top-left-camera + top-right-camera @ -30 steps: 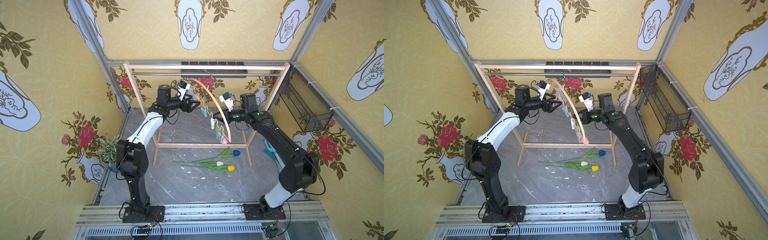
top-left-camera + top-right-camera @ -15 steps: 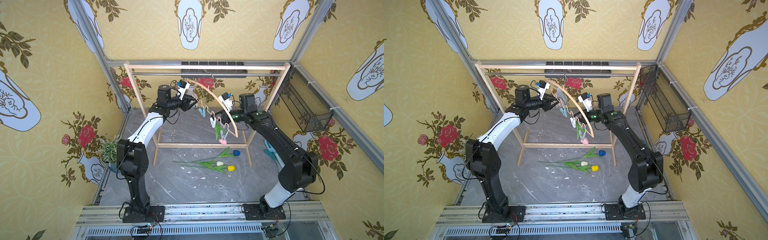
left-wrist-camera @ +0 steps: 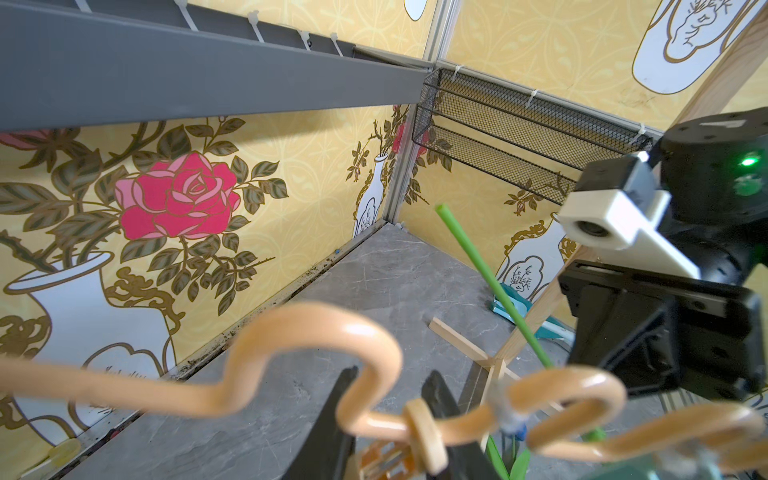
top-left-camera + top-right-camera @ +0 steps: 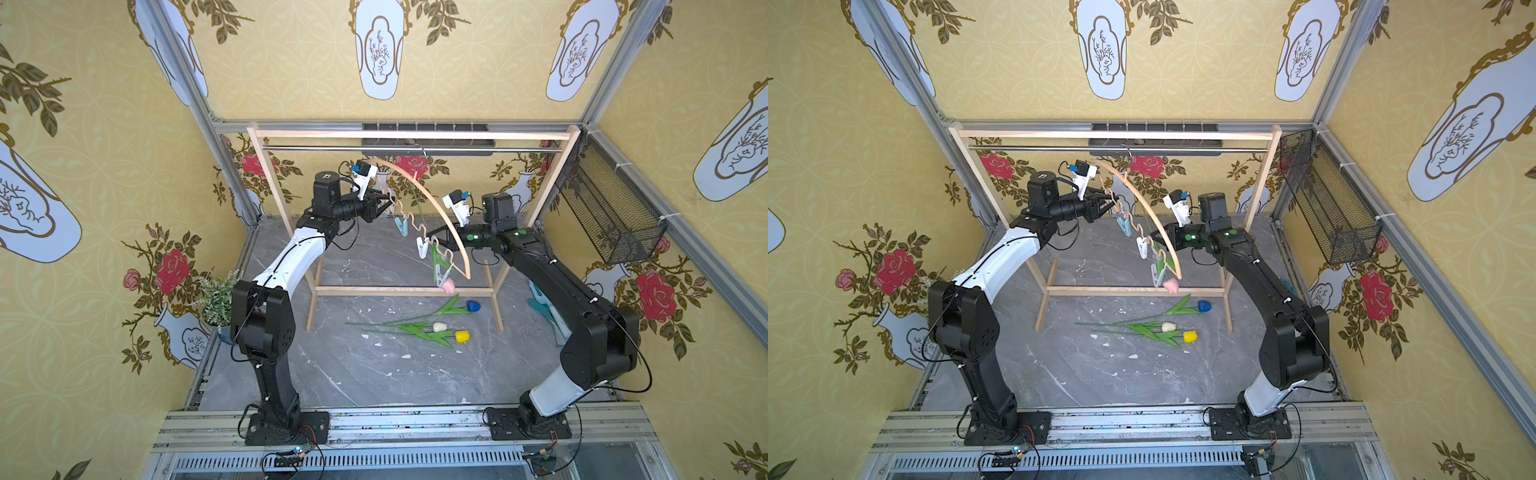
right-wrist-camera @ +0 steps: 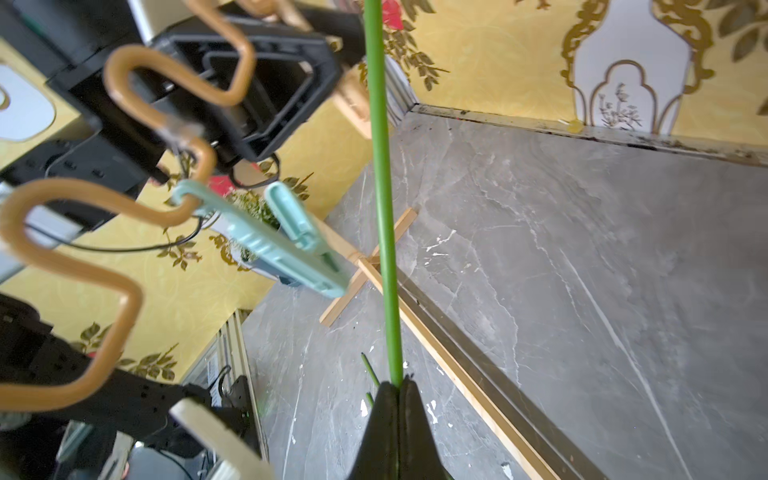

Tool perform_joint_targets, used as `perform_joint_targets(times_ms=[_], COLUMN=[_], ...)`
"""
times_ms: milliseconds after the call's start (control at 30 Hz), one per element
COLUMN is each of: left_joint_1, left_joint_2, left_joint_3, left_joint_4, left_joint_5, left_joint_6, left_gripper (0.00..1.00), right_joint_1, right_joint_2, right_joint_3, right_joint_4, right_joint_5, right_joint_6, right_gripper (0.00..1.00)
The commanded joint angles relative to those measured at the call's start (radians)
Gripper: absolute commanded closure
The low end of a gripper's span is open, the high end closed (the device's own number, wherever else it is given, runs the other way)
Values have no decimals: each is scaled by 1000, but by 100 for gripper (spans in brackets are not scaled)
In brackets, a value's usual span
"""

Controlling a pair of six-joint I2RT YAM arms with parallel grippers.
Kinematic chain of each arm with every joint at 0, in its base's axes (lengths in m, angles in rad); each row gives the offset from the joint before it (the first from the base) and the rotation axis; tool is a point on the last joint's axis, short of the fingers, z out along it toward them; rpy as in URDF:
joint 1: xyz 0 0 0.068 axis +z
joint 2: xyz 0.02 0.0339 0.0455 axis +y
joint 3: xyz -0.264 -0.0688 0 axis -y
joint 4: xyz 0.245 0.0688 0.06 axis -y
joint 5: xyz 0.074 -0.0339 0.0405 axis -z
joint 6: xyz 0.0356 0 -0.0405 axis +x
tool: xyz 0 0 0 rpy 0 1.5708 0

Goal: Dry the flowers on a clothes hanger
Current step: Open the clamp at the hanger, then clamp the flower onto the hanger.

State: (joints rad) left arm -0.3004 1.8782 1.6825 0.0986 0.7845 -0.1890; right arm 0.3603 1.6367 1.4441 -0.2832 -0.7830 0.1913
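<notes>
The clothes hanger [image 4: 436, 203] hangs by its hook from the rack's metal rail, with its wavy bar slanting down to the right. My left gripper [image 4: 384, 202] is at the bar's upper left end, its jaws narrowed on a peach peg [image 3: 386, 457] under the bar [image 3: 365, 361]. My right gripper [image 4: 434, 235] is shut on the green stem [image 5: 382, 187] of the pink tulip [image 4: 448, 286], which hangs head down beside the lowest peg. The blue [image 4: 473, 306], cream [image 4: 439, 327] and yellow [image 4: 461, 336] flowers lie on the grey floor. A teal peg [image 5: 257, 241] dangles from the bar.
The large wooden rack [image 4: 411, 134] stands across the back and its foot bar crosses the floor. A potted plant [image 4: 218, 295] sits at the left wall. A black wire basket [image 4: 606, 212] hangs on the right wall, with a teal object [image 4: 544, 307] on the floor below it.
My left gripper has closed from wide open down onto the peg. The hanger has turned, its lower end swinging right and slightly up. The pink tulip head now hangs below that end.
</notes>
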Motion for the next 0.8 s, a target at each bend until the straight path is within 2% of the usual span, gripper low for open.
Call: perform_joint_targets(times_ms=[0,200,333,567,767], left_joint_1=[-2,-12,-16,-17,-17], left_joint_2=[-9,-4,4,9,16], left_joint_3=[-26,-50,-53,-52,-49], left_joint_4=[70,105,107,106,107], left_joint_5=[22,47,67,73,84], left_joint_6=[-47,-94,-113,-126,-138], left_gripper=[73,76,76,76,76], right_joint_1=[-7,6,21,56,69], right_joint_2=[52,174,194,202,219], right_joint_3=[1,-12,-51,-61,-24], right_joint_4=[154,373,521,607,598], right_joint_5=[-31,-158,-203,-241,-248], right_joint_6=[163,341,412,446,441], right_gripper=[100,100,100,100,100])
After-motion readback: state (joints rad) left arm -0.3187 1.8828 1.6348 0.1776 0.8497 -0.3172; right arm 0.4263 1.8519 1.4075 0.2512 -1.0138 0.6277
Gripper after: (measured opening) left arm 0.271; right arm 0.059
